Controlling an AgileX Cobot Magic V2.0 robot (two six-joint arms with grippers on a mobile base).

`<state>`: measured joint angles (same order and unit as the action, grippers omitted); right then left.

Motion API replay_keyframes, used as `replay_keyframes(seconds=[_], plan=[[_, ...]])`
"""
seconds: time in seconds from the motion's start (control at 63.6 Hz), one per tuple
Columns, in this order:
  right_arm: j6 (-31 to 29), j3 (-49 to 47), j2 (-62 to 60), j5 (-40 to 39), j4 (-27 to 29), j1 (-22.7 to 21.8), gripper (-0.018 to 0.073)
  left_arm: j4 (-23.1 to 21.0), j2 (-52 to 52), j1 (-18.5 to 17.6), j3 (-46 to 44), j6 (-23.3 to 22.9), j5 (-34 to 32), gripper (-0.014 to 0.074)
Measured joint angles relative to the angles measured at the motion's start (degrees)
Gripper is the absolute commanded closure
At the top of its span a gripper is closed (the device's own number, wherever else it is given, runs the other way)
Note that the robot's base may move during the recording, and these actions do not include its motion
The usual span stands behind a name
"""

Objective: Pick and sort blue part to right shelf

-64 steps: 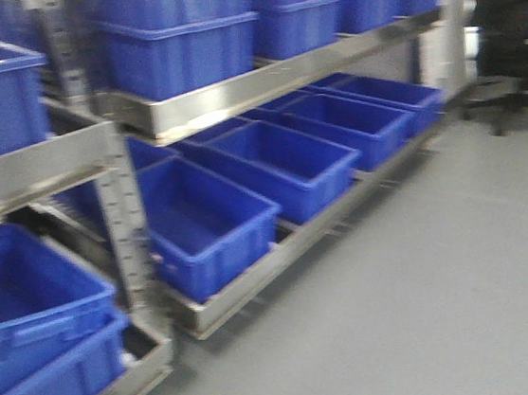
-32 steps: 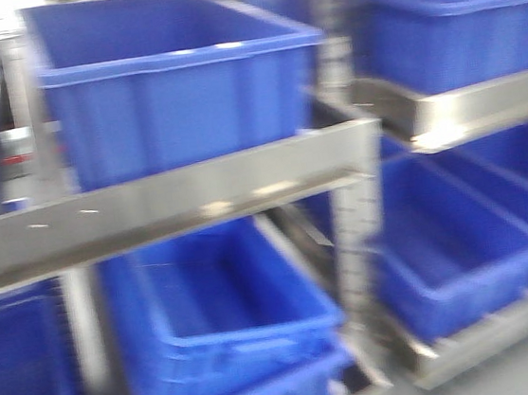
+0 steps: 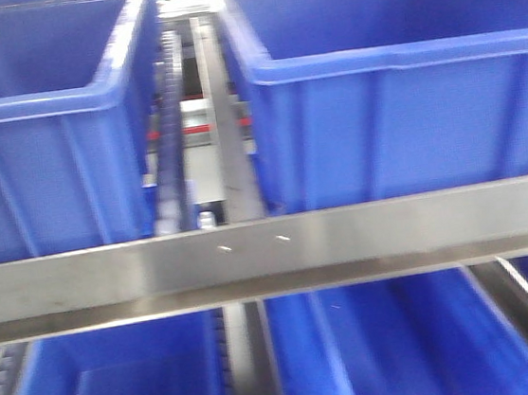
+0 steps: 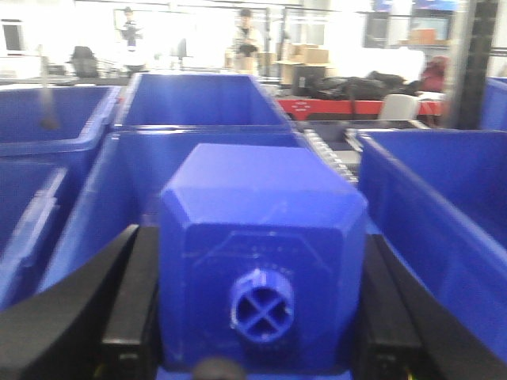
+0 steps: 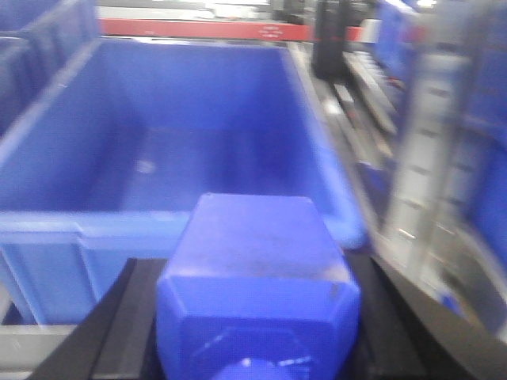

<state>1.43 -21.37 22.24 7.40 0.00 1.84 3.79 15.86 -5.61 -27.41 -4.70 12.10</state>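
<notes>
Two blue plastic parts, one per arm. Left wrist view: left gripper (image 4: 261, 317) pinches a blocky blue plastic part with a cross-slotted round boss (image 4: 263, 261), black fingers (image 4: 131, 309) pressed to its sides at 9 and 3 o'clock. Long blue plastic bin (image 4: 202, 107) ahead at 12 o'clock.

Right wrist view: right gripper (image 5: 257, 324) clamps a second blocky blue part (image 5: 257, 285) the same way. Open blue bin (image 5: 158, 142) just beyond, at 12 o'clock.

Front view, blurred: brushed-steel shelf rail (image 3: 270, 254) crosses the frame; large blue crates above it at 10 o'clock (image 3: 38, 137) and 2 o'clock (image 3: 397, 106), more below.
</notes>
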Motion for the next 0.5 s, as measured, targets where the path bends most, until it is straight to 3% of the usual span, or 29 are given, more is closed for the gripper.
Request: replay_keyframes(seconds=[0.503], plan=[[0.0, 0.0, 0.0, 0.0, 0.0, 0.0, 0.0146, 0.0, 0.0, 0.0, 0.0, 0.0, 0.0, 0.0265]])
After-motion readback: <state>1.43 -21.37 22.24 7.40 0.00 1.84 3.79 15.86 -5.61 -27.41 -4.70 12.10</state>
